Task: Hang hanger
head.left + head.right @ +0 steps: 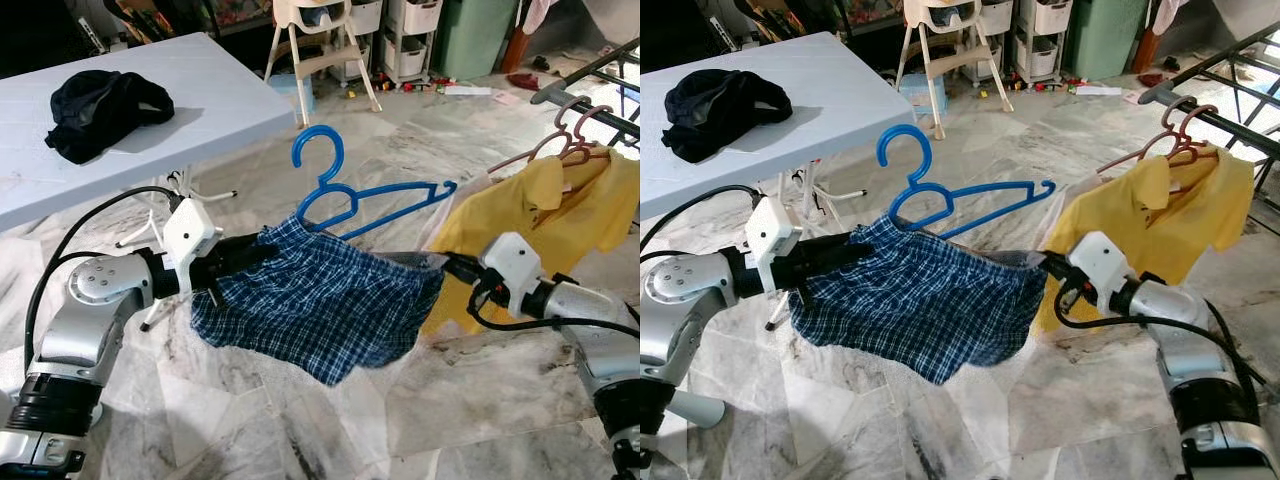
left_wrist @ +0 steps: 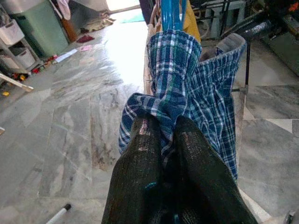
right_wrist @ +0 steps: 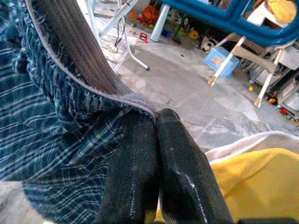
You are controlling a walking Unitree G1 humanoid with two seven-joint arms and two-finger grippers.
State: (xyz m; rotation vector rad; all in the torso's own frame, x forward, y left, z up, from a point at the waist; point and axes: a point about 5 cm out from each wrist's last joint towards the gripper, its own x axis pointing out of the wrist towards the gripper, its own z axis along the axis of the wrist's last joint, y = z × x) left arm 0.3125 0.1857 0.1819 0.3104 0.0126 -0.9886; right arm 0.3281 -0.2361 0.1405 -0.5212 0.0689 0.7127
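Hanger (image 1: 372, 195) stiff, light; plaid shorts (image 1: 320, 300) limp, slip-prone. Left claw (image 1: 232, 262) and right claw (image 1: 447, 263) each pinching waistband below hanger; keep grips wide.

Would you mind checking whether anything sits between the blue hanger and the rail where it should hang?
Nothing visible blocks it. The blue plastic hanger, with only one end in the blue plaid shorts, has open air toward the dark metal rail; a yellow shirt on a pink hanger already occupies part of that rail.

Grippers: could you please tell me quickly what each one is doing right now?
Left gripper: shut on the plaid shorts.
Right gripper: shut on the shorts' waistband.
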